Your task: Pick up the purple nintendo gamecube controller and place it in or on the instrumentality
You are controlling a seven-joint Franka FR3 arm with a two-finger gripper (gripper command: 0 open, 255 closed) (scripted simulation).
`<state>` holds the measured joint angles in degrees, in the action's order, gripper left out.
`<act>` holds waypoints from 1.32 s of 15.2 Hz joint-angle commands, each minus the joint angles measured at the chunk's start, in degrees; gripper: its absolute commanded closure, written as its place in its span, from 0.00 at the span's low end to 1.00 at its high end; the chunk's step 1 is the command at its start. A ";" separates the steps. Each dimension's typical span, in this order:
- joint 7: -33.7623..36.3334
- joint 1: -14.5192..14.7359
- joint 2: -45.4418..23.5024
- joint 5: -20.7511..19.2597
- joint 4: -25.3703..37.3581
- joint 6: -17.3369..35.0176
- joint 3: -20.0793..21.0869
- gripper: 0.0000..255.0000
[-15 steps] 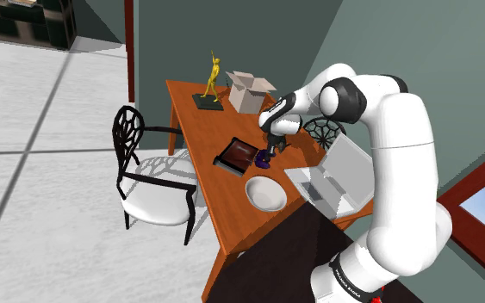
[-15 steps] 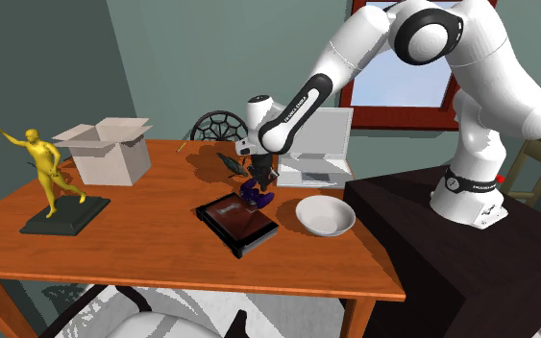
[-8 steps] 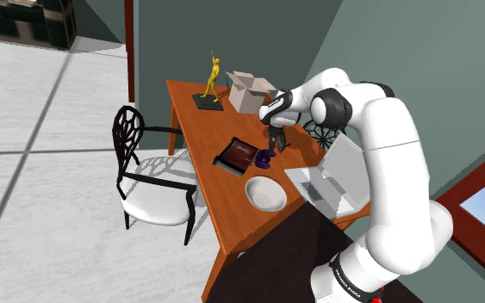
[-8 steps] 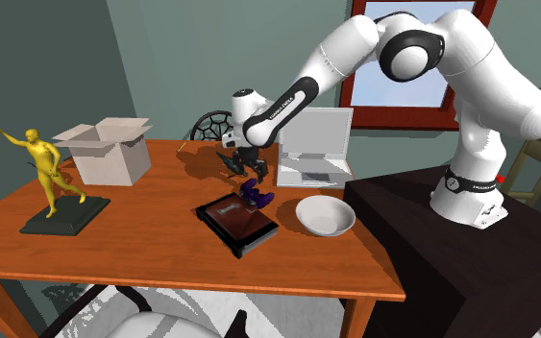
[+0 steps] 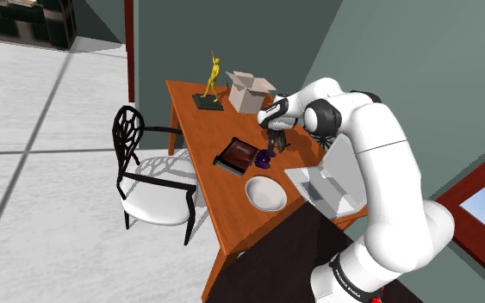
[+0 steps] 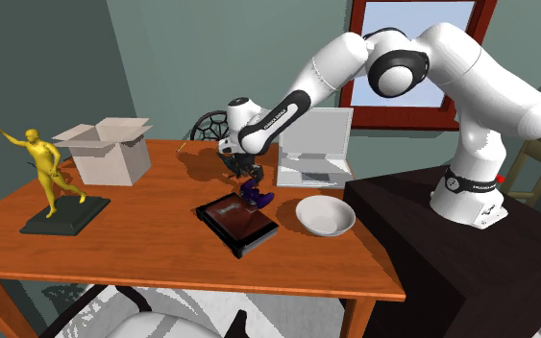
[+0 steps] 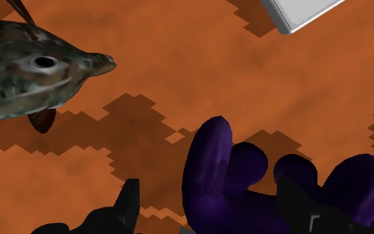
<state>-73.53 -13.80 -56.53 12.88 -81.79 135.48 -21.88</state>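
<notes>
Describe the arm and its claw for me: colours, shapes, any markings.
The arm is glossy white, built of rounded tubular links with dark rings at the joints. A black band with white lettering, too small to read, circles its base, with a small red dot beside it. The claw is all black, with two blocky fingers.

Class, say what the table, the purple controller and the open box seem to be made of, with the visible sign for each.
The table is probably wood with a matte finish: an orange-brown top, though no clear grain shows. The purple controller is likely plastic, slightly glossy: smooth rounded lobes with soft shading. The open box is probably cardboard, matte: thin pale flaps folded outward.
</notes>
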 commanded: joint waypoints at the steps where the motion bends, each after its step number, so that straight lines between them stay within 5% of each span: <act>1: -0.09 -0.27 -0.86 0.17 0.26 0.65 0.21 0.00; 8: -0.09 -0.27 -0.87 0.16 0.29 0.62 0.21 0.00; 9: -0.09 -0.27 -0.87 0.16 0.29 0.62 0.21 1.00; 20: -0.14 -0.02 0.36 -0.03 -0.33 -0.01 -0.07 1.00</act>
<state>-73.57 -13.82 -56.62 12.92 -81.96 135.73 -21.85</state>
